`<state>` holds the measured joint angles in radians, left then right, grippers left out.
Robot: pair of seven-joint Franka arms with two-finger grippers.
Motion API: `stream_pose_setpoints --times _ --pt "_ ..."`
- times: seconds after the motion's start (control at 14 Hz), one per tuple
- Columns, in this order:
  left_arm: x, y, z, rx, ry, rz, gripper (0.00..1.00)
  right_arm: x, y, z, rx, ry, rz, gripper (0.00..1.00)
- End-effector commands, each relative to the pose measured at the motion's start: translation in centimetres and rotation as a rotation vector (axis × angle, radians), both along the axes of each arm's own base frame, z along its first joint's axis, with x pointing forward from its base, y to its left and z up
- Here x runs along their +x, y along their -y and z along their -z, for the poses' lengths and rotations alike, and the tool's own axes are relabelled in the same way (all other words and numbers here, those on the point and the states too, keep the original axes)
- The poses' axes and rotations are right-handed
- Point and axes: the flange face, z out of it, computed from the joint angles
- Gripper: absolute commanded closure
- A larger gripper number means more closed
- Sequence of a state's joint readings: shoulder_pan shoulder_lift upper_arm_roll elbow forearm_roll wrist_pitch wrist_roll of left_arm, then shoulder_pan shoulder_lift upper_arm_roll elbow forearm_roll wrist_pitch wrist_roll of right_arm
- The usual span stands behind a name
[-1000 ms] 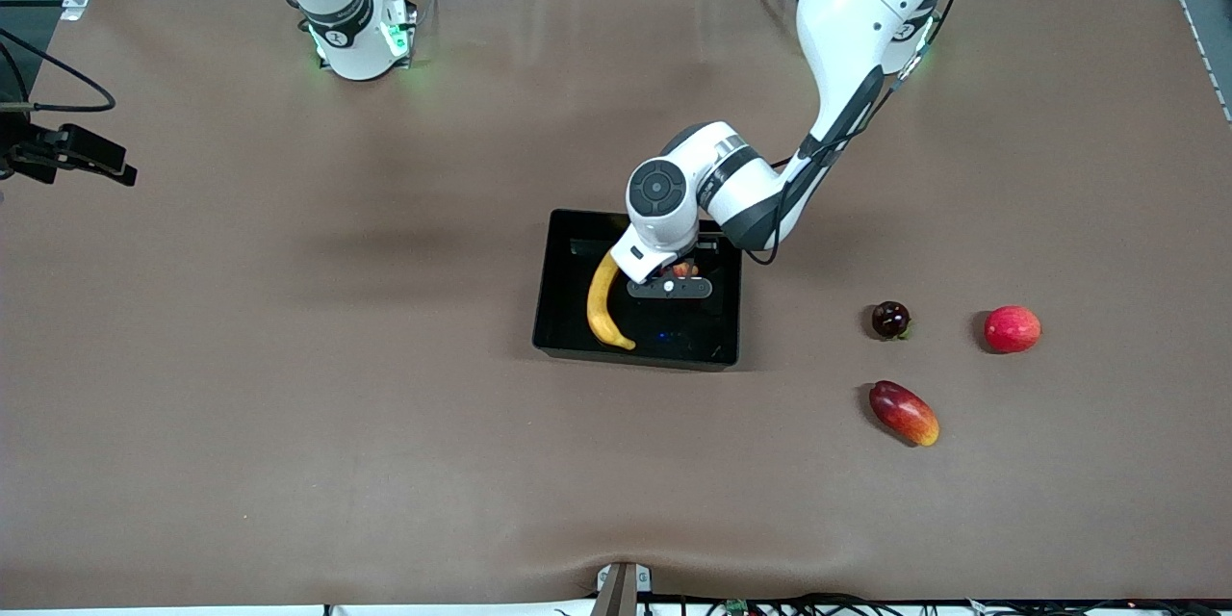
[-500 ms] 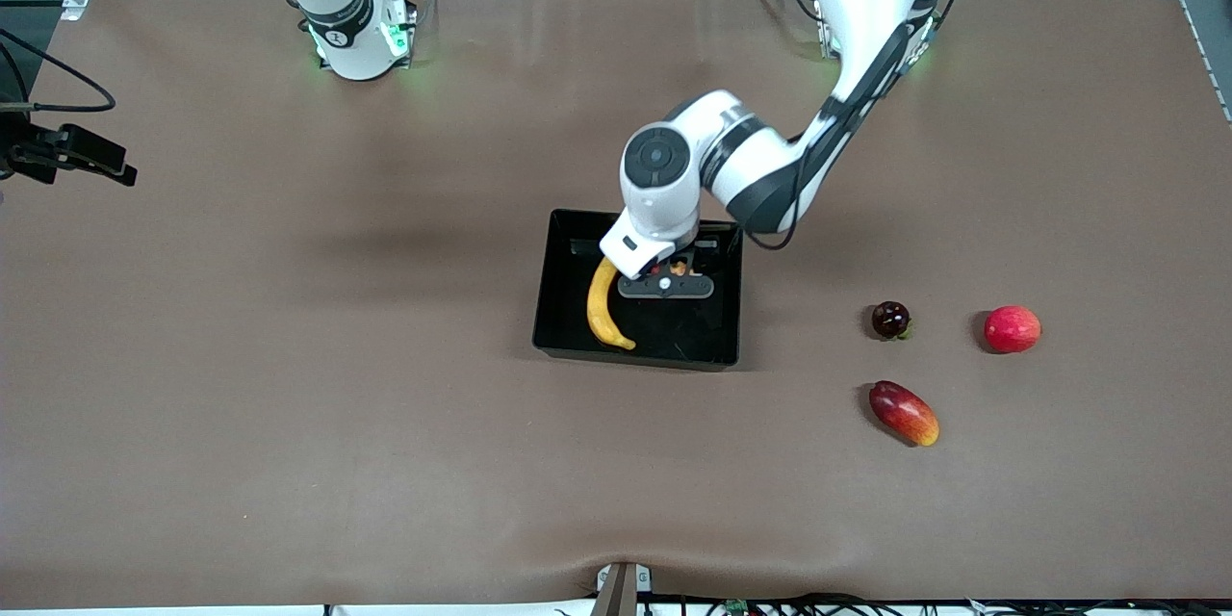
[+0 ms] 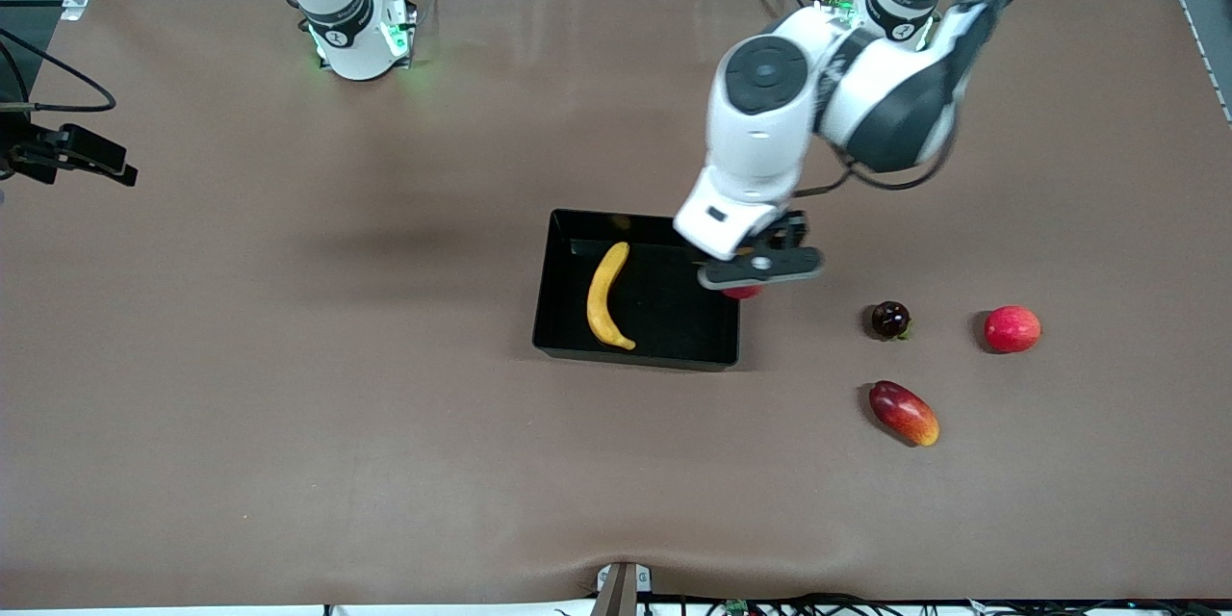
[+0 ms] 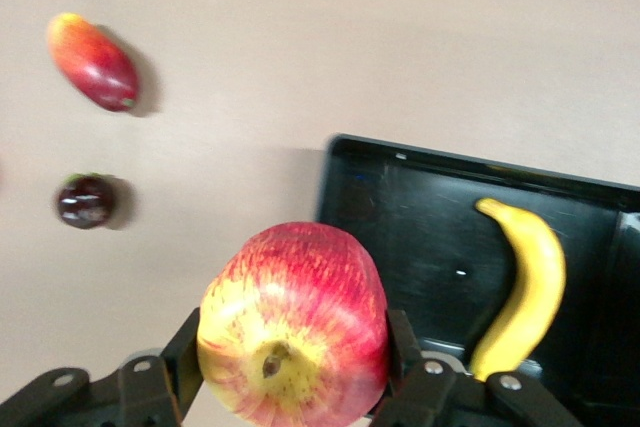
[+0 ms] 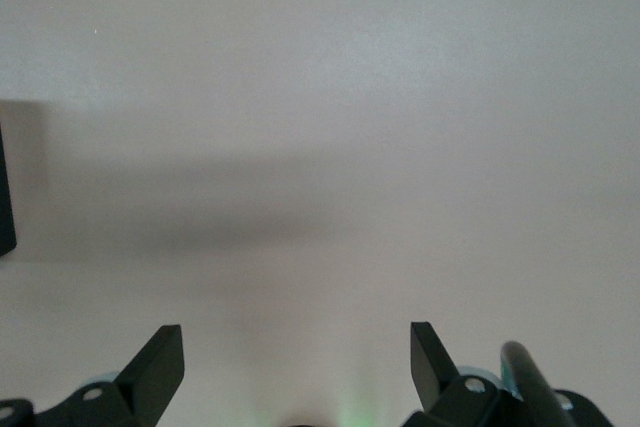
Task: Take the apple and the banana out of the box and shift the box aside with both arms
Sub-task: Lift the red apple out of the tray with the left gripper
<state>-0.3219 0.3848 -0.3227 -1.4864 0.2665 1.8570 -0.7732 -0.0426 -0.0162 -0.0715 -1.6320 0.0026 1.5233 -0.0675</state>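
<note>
The black box [image 3: 553,281] sits mid-table with the yellow banana [image 3: 606,296] lying inside it. My left gripper [image 3: 760,271] hangs in the air over the box wall at the left arm's end, shut on the red apple [image 3: 743,291]. In the left wrist view the red-and-yellow apple [image 4: 293,322] fills the space between the fingers [image 4: 185,347], stem dimple toward the camera, with the box [image 4: 400,227] and banana [image 4: 525,292] below. My right gripper [image 5: 297,347] is open over bare table, holding nothing; the front view shows it at the left edge.
Toward the left arm's end of the table lie a dark round fruit [image 3: 890,319], a pinkish-red round fruit [image 3: 1012,328] and an oblong red-and-yellow mango [image 3: 904,413]. The mango [image 4: 93,60] and dark fruit [image 4: 84,200] also show in the left wrist view.
The left gripper has risen out of the box with the apple in it and swung toward the left arm's end, over the box wall. The banana has stayed put.
</note>
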Motion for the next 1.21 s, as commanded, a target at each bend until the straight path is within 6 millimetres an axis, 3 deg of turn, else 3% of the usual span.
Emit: stream_pose_setpoints --times 0.0,0.14,0.36,0.43,0.79,0.93,1.14 --pt "1.4 -5.4 -0.8 0.023 -0.064 0.033 1.0 0.3 0.2 -0.4 0.0 0.004 -0.007 0.0" --pt "3.2 -10.2 -0.5 0.046 -0.106 0.036 1.0 0.3 0.2 -0.4 0.0 0.004 -0.005 0.0" --pt "6.4 -19.6 1.1 0.049 -0.166 0.074 1.0 0.3 0.1 -0.4 0.0 0.004 -0.01 0.0" --pt "7.5 -22.4 2.4 0.051 -0.184 0.081 1.0 0.3 0.1 -0.4 0.0 0.005 -0.01 0.0" --pt "11.7 -32.4 8.4 -0.001 -0.152 0.144 1.0 0.3 0.1 -0.4 0.0 0.004 -0.01 0.0" --pt "13.0 -34.7 11.2 0.009 -0.118 0.215 1.0 0.3 0.1 -0.4 0.0 0.004 -0.01 0.0" --pt "14.1 -35.7 16.7 0.053 -0.104 0.26 1.0 0.3 0.1 -0.4 0.0 0.005 -0.01 0.0"
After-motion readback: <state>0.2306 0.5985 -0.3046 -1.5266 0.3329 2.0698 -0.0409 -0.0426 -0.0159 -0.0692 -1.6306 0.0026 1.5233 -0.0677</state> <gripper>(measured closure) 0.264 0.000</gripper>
